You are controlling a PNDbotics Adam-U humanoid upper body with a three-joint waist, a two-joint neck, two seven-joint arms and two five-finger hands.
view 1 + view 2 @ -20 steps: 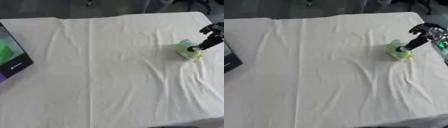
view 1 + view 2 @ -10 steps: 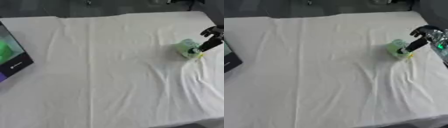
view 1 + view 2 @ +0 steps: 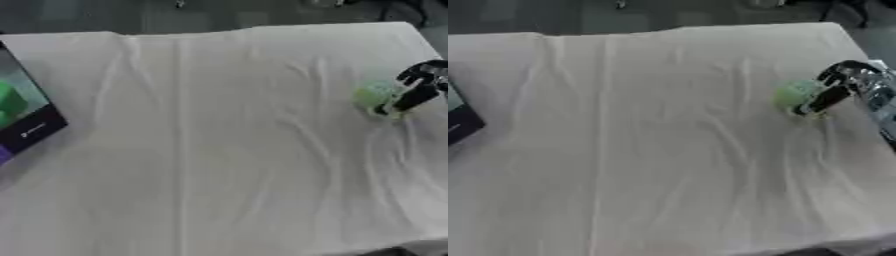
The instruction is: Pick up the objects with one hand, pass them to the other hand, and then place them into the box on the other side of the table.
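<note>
A pale green rounded object [image 3: 374, 95] lies on the white cloth [image 3: 219, 140] near the table's right edge. My right hand [image 3: 418, 86], black with silver parts, comes in from the right and rests against the object's right side; the blur hides whether it grips the object. A dark box [image 3: 33, 129] stands at the left edge, with something bright green [image 3: 9, 102] showing inside it. My left hand shows in neither view.
The cloth is creased, with long folds running down the middle and wrinkles around the green object. The table's far edge [image 3: 262, 27] and right edge lie close to the object. A dark floor lies beyond.
My right hand has sunk slightly, closer against the green object. The object itself stays where it was on the cloth.
</note>
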